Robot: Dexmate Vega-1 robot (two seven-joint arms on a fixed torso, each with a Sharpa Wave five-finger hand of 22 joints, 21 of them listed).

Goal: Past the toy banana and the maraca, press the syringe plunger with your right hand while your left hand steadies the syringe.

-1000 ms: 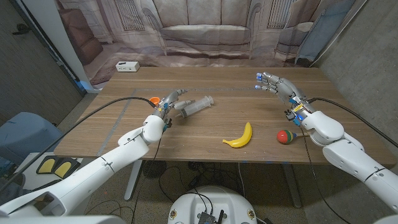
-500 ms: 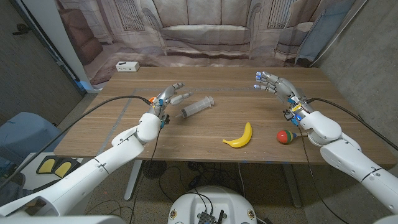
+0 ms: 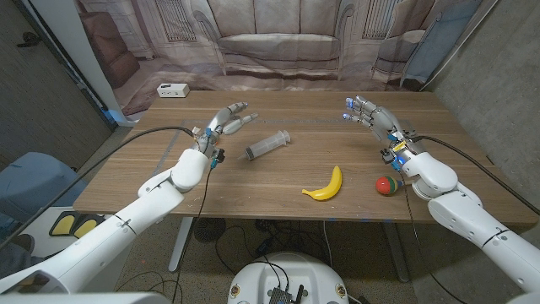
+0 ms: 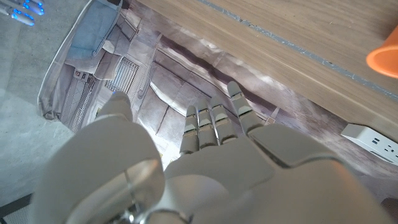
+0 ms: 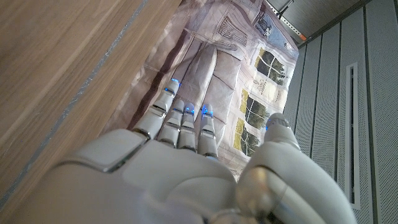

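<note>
Left hand (image 3: pixel 226 120) has its fingers (image 3: pixel 240 122) stretched out and apart, nothing in them, hovering over the table (image 3: pixel 278 181) on the left side. From its own wrist cam the left hand (image 4: pixel 205 155) looks the same, fingers straight and empty, with an orange thing (image 4: pixel 384 57) sitting on the wood off to one side. Right hand (image 3: pixel 371 116) is up on the far right, blue-tipped fingers (image 3: pixel 351 111) spread, also holding nothing; same story in its wrist cam (image 5: pixel 180 149).

The syringe (image 3: pixel 267 144) is lying on its side around the middle of the table, just right of the left hand but not touching it. Nearer the front edge there's the toy banana (image 3: pixel 326 186), and right of that the maraca (image 3: pixel 387 185), close beside the right forearm. A white box (image 3: pixel 172 89) sits at the far left corner.
</note>
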